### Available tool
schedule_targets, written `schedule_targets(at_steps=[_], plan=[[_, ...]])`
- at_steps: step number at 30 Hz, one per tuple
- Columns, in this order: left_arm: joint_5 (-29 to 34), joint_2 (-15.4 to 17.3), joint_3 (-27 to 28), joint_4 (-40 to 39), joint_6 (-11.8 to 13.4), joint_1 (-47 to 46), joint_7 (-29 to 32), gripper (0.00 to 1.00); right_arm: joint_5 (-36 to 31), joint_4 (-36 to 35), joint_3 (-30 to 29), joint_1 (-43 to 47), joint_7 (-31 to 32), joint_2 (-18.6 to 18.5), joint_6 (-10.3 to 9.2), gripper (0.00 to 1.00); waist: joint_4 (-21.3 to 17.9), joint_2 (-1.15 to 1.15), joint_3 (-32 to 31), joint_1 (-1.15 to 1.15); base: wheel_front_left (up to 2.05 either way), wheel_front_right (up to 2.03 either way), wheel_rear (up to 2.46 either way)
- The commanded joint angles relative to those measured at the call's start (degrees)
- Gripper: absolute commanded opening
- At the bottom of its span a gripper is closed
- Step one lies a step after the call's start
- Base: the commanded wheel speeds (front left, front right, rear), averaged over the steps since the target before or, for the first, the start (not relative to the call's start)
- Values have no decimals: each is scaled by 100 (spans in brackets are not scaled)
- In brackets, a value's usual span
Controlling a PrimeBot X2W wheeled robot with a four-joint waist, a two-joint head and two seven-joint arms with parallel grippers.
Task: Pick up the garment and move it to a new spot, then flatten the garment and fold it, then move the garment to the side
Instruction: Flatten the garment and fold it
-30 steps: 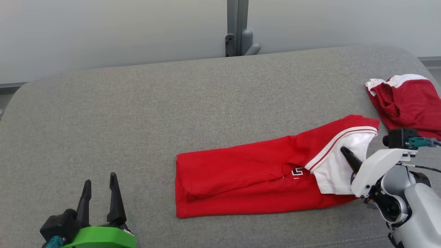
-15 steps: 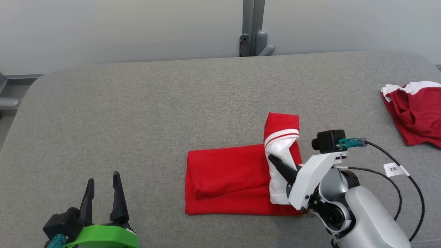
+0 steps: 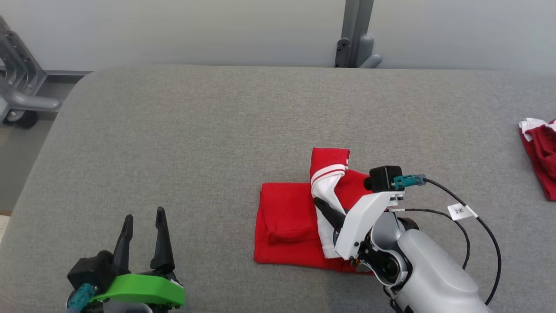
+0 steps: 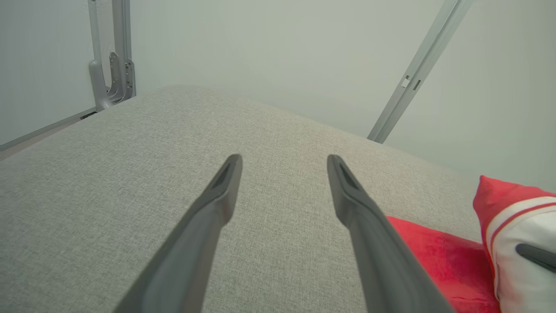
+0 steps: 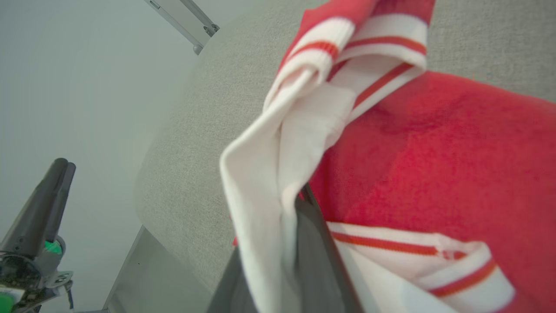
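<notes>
Near the middle of the grey fabric-covered desk (image 3: 195,130), a little toward the robot's right, lies the red knit garment with white striped trim (image 3: 286,226), folded into a compact block. Its white-lined end is lifted off the block and stands in a twisted peak. That end is pinched between the closed fingers of the right gripper (image 3: 323,205).

Bare desk spreads wide to the left of the garment and behind it, up to the far edge along the pale wall, where a grey metal post (image 3: 354,34) rises. The desk's rounded left edge drops to the floor, and a grey wheeled metal frame (image 3: 17,87) stands just beyond it. The left gripper (image 3: 144,214) hovers over the front left part of the desk, well apart from the garment. Its fingers are spread wide with nothing between them.

To the right, a dark red crumpled cloth with white trim (image 3: 541,156) lies well apart from the folded garment. A black cable with a white tag (image 3: 460,211) loops above the desk between the two.

The picture's right border cuts the dark red cloth, so its full extent is unknown. The pale right forearm covers the garment's near right corner. In the right wrist view, white cloth wraps the dark fingers, and where the tips meet cannot be made out.
</notes>
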Motion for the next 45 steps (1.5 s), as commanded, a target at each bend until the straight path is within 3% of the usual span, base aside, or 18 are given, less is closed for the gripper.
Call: schedule_targets(at_steps=[1,12,13,14,15,26,35,45], plan=[[-12,9,-28,10,-9,-110,-14,100,113,129,88,-135,-104,-6,0,0,116,57,50,0,0,0,0],[-57,8,-154,79,-3,-198,-14,100,1124,1317,1077,-870,-693,-4,1,0,397,57,99,0,0,0,0],[-59,8,-165,87,-1,-199,-14,100,1225,1399,1179,-915,-717,-3,1,32,412,57,95,0,0,0,0],[-62,8,-172,94,7,-204,-14,100,1327,1451,1278,-966,-763,-1,1,75,423,57,90,0,0,0,0],[-66,8,-176,98,16,-208,-14,100,1418,1491,1365,-1013,-814,-1,1,100,430,57,83,0,0,0,0],[-44,8,-75,47,70,-42,-14,100,1848,1501,2003,-1381,-1292,-11,1,100,192,57,-16,0,0,0,0],[20,8,-43,-7,74,28,-14,100,1348,1647,1784,-1536,-2062,-170,1,100,-79,57,-69,0,0,0,0],[112,8,-52,-23,48,135,-14,100,1049,1576,1226,-1132,-2700,-365,1,100,-337,57,-166,0,0,0,0]])
